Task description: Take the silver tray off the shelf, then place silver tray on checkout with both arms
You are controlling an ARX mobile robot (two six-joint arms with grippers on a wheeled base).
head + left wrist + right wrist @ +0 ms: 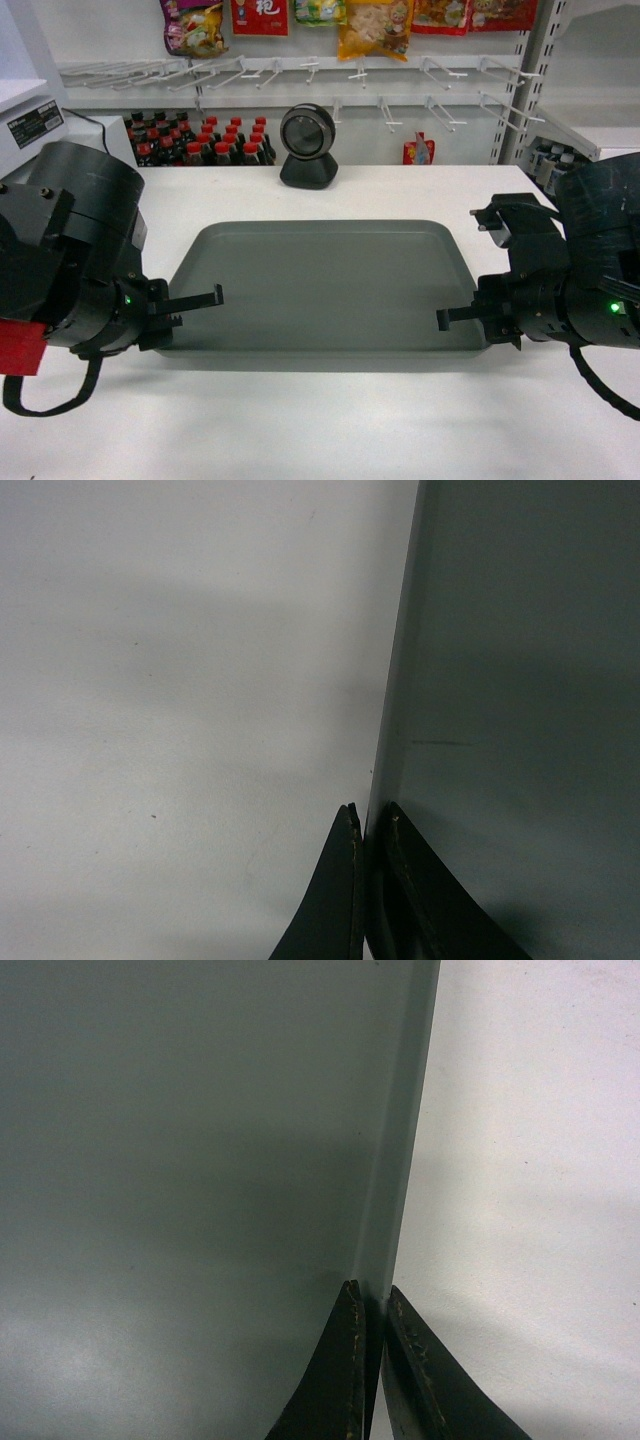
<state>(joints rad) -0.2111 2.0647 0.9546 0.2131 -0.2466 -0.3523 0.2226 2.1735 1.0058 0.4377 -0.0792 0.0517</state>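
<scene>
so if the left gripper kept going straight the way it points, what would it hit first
The white desk under the silver tray: the left gripper is already closed on its left rim, pointing down and forward along it, with the right gripper on the opposite rim.

Head view bright, even light from above; white desk (320,430) near overexposed, soft shadow under tray (315,285) front edge. Slight softness overall. Both wrist views dimmer, grainy; fingers (330,900) close to lens blurred, broad soft shadows on desk.
</scene>
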